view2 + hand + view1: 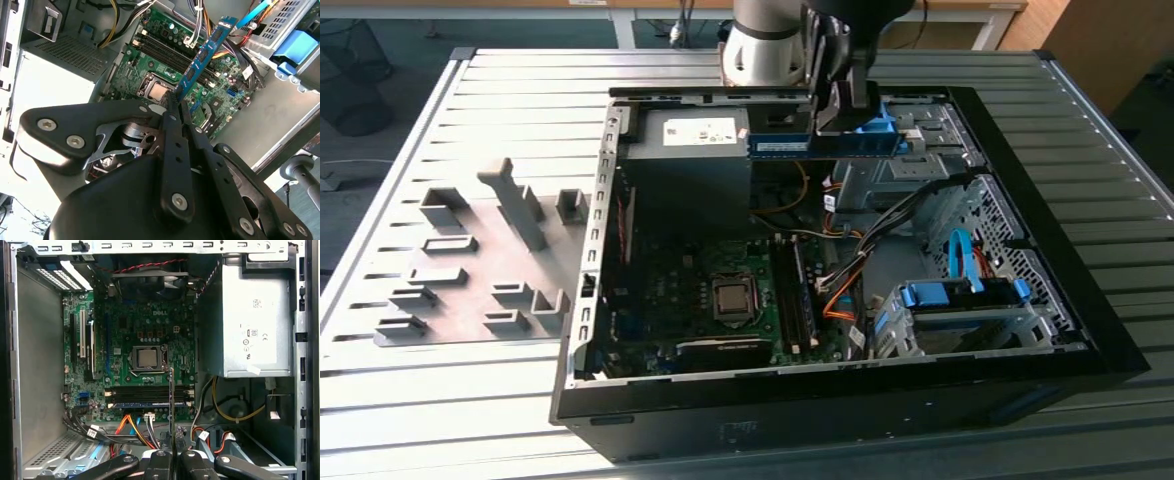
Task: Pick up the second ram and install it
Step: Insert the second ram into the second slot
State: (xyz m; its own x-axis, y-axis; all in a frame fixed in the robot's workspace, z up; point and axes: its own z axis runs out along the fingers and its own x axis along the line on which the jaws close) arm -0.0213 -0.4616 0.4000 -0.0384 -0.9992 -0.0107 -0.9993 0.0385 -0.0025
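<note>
Risk of a crooked seat if lowered out of line with the memory slots (790, 295): gripped along one long edge only, so probably prone to tilting under push. Could also snag the orange cables (841, 290) lying just beside those slots, at three o'clock of them. Clamped in the closed gripper (845, 128): the memory stick (825, 146), held level and on edge, hanging over the twelve o'clock end of the open case (594, 300) in the exterior view, well above the board. Reaching in from twelve o'clock, wrist pointing straight down.
</note>
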